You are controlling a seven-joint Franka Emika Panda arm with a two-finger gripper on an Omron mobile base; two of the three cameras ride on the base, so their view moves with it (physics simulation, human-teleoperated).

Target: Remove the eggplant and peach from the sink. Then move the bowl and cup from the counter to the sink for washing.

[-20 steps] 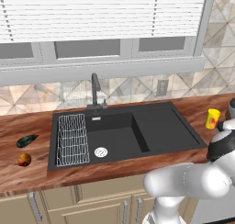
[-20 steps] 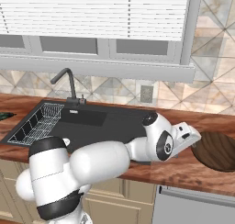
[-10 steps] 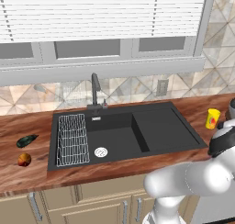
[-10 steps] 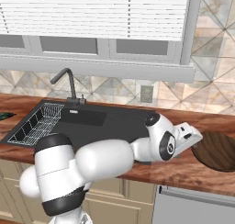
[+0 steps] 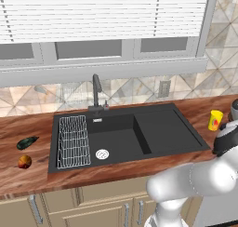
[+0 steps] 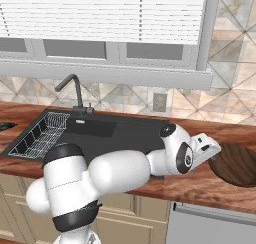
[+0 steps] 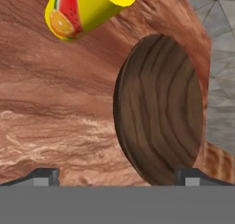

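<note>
The robot arm [image 6: 95, 180] is built of glossy white, rounded shells, fat and tube-like, that bulge at each joint. In the right base view, at the lower left of the frame, a dark grey band rings the thick lowest segment, and a matching black disc caps the elbow joint near the frame's centre. A round black joint face with a thin white ring sits beside the boxy white hand, right of centre. In the left base view, at the lower right, the same white shells show a thin seam line and a black wrist section. In the hand view, two small dark grey finger tips [image 7: 41, 175] with flat, angular tops rise at the bottom edge.
</note>
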